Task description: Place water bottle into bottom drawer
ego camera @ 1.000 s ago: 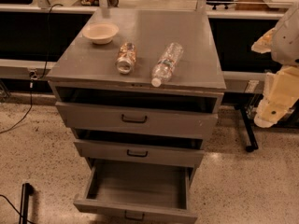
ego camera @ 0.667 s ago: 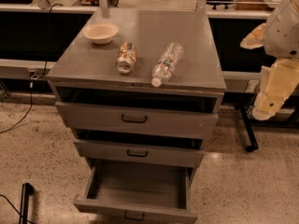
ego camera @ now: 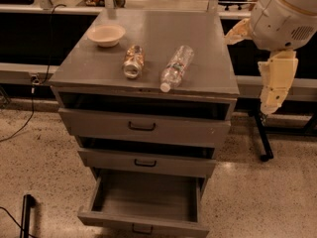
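Since the earlier frame the arm [ego camera: 282, 14] has swung closer to the right side of the cabinet [ego camera: 158, 33], while everything on the cabinet lies as it did. Its big white rounded joint sits higher than the cabinet's back right corner, and the cream-coloured gripper [ego camera: 270, 105] hangs below it, pointing down, off the cabinet's right edge and well above the height of its top. It holds nothing and touches nothing, and it is spread wide. On top of the cabinet the water bottle [ego camera: 177, 67] lies on its side near the front edge, right of centre, with its white cap toward the front and its body angled toward the back right. Just to its left, apart from it, a drink can [ego camera: 133, 61] with a brown-orange label also lies on its side. A pale bowl [ego camera: 106, 34] stands upright near the cabinet's back left corner, well apart from the bottle. Below the top, the top drawer and the middle drawer [ego camera: 146, 162] are each pulled out a little, showing dark gaps above their fronts. At the foot of the cabinet the bottom drawer [ego camera: 143, 225] is pulled far out, with its grey inside in full view and nothing in it. A black stand leg [ego camera: 262, 143] rests on the speckled floor [ego camera: 267, 202] to the cabinet's right.
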